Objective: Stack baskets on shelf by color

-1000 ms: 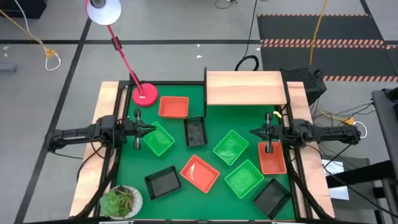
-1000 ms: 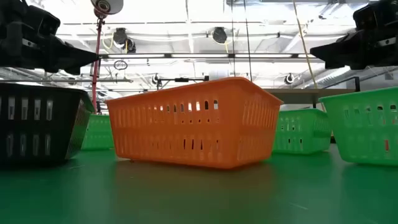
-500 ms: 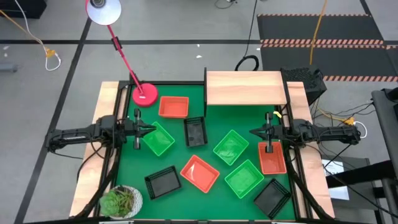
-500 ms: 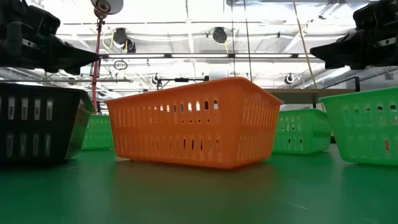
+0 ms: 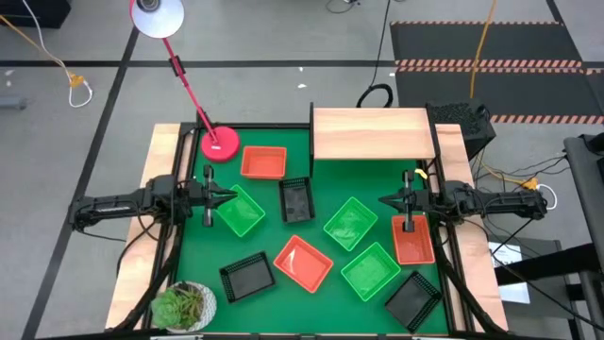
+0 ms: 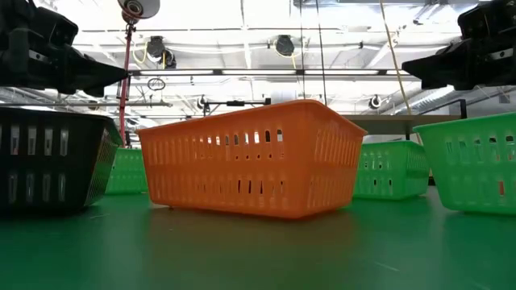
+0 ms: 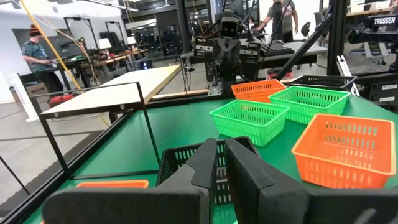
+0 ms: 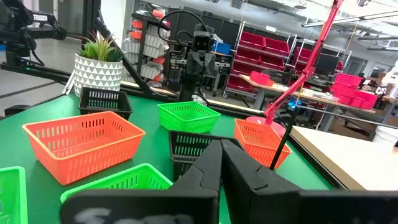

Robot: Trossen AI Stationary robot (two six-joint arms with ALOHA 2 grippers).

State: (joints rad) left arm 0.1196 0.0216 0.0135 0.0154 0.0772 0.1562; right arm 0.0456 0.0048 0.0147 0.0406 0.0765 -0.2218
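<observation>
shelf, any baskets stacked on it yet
No, in the high view the shelf shows only bare wood, and the baskets lie scattered on the green table.

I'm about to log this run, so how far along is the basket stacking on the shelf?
Nothing looks done yet: the shelf is bare, and all nine baskets sit loose on the green table, none stacked. Nothing is in hand either; the left gripper hovers by a green basket and the right gripper beside an orange basket, both holding nothing. All the sorting by color remains.
</observation>
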